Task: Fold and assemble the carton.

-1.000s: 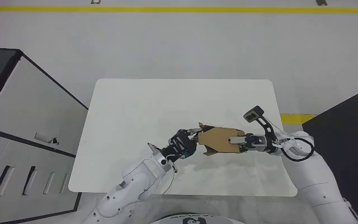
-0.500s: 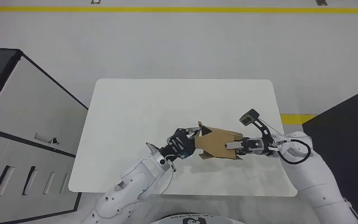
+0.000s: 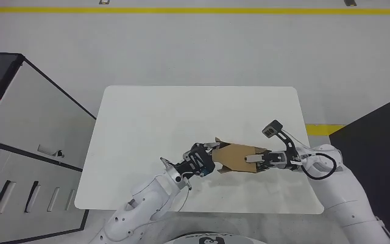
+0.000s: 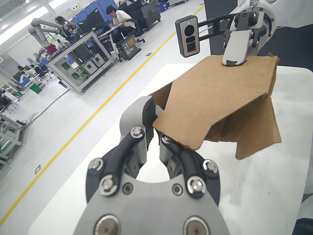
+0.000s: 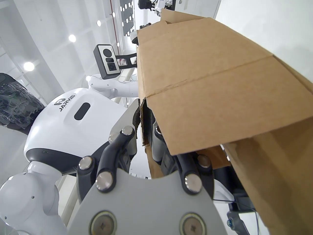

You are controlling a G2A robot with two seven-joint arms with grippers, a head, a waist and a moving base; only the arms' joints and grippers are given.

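Carton: gripped at both ends above the white table, toward its near edge. The left gripper is pinched narrow on a corner flap. The right gripper is clamped on the opposite panel edge, one finger lying on top. The body is half-opened and skewed, with end flaps hanging loose. Judged step: squaring the sleeve. The next move probably calls for one end to be held firm while the other pushes the walls upright, without tearing the pinched flap.
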